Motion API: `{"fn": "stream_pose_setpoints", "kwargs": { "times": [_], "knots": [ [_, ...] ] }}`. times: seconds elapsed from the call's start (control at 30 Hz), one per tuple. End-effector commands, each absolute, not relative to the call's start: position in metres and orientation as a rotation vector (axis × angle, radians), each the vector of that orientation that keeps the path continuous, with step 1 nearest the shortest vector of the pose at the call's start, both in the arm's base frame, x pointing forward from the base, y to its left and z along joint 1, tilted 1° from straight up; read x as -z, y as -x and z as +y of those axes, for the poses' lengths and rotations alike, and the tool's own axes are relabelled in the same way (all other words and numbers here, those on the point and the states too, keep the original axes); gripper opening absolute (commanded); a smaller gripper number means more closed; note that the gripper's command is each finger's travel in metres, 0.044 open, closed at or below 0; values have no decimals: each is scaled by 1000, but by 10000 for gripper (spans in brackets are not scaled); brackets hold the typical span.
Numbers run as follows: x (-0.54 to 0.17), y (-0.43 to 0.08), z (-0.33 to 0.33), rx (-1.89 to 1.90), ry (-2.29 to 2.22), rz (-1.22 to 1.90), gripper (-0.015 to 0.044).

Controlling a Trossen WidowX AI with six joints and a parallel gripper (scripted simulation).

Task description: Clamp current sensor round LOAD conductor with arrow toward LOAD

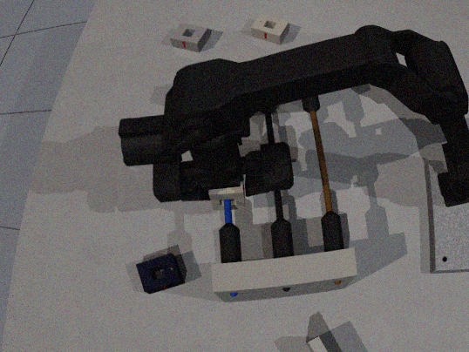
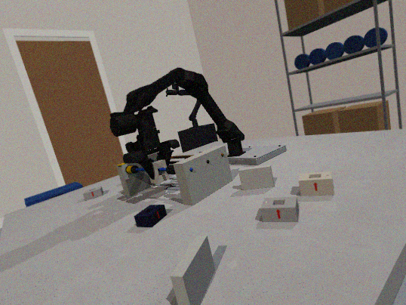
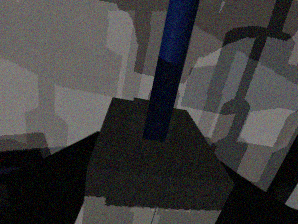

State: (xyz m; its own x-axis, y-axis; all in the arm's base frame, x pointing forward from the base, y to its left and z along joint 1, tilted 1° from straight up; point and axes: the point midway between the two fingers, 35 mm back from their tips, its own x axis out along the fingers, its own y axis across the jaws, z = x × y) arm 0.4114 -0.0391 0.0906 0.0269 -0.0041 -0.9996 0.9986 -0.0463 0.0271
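Observation:
The off-white current sensor sits round the blue conductor, which enters its face; its body looks closed, but the latch cannot be made out. My gripper is open, with its fingers just outside the two sides of the sensor, very close to them. In the top view the arm covers part of the sensor. A yellow marker stands on the far support at the end of the blue conductor; its text is not readable. The arrow on the sensor is hidden.
The black conductor and brown conductor run beside the blue one into the white terminal block. A navy block lies near it. Pale blocks with red arrows lie beyond the arm.

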Motion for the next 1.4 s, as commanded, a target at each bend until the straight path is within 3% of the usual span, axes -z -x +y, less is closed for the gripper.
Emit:
{"fn": "stream_pose_setpoints", "kwargs": {
  "times": [0.0,0.27,0.5,0.8,1.07,1.37],
  "knots": [
    [-91,-412,-39,1224,-1254,1164,257],
    [-91,-412,-39,1224,-1254,1164,257],
    [-91,-412,-39,1224,-1254,1164,440],
    [-93,-411,-39,1220,-1256,1159,440],
    [-186,-382,-39,1043,-1355,970,440],
    [-183,-378,-45,954,-1283,1052,440]
  ]
}}
